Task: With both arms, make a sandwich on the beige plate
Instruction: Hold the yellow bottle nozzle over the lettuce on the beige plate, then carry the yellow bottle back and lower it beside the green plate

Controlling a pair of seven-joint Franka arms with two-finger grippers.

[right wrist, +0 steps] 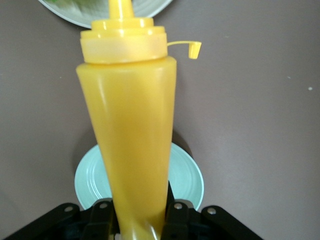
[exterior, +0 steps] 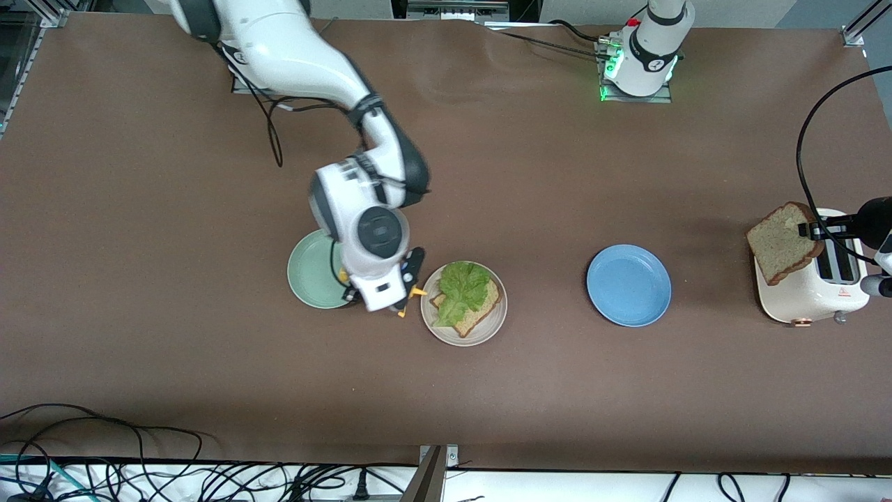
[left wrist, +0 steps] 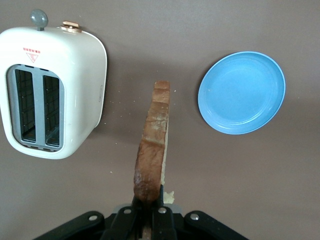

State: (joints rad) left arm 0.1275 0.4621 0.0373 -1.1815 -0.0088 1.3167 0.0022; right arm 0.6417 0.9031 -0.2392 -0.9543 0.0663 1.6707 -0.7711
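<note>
The beige plate [exterior: 489, 326] holds one brown bread slice [exterior: 481, 314] with a ruffled green lettuce leaf [exterior: 463, 284] on top. My right gripper [exterior: 411, 282] hangs beside that plate, over the table between it and the mint-green plate, shut on a yellow squeeze bottle [right wrist: 132, 130]. The bottle's nozzle points toward the beige plate's rim [right wrist: 150, 7]. My left gripper [exterior: 812, 230] is up over the toaster, shut on the second bread slice [exterior: 782, 242]. In the left wrist view this slice [left wrist: 152, 145] stands on edge in my left gripper [left wrist: 148, 202].
A cream two-slot toaster [exterior: 812, 289] stands at the left arm's end of the table, slots [left wrist: 37, 107] empty. A blue plate [exterior: 628, 284] lies bare between toaster and beige plate. A mint-green plate [exterior: 310, 268] lies partly under the right wrist. Cables run along the table's near edge.
</note>
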